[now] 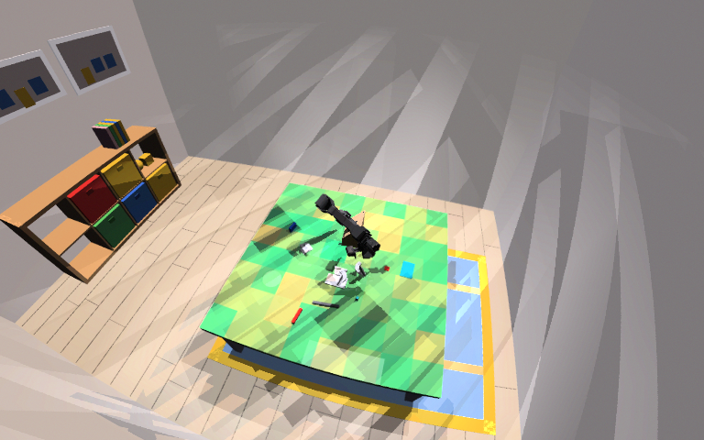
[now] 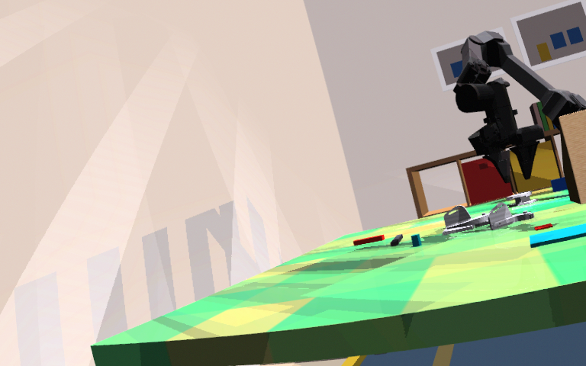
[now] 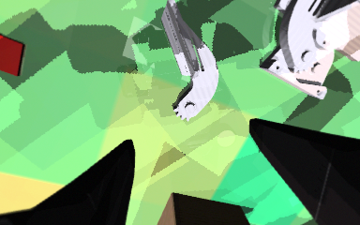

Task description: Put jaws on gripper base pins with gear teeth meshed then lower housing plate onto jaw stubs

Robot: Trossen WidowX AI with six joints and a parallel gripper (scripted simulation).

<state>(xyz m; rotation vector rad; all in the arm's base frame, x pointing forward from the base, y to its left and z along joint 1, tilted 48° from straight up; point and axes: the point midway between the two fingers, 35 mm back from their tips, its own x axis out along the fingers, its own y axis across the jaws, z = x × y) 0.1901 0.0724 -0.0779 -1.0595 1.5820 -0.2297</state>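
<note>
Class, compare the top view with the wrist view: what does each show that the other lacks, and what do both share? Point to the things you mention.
Only top: the wooden shelf unit [image 1: 46, 189] and the flat bright-blue square [image 1: 407, 269] [image 2: 557, 235].
Only wrist: the small gear teeth on the loose white curved jaw [image 1: 358, 269] [image 2: 500, 216] [image 3: 207, 80].
Both: that jaw and the gripper [image 1: 363, 258] [image 2: 516, 180] [image 3: 192, 135].
</note>
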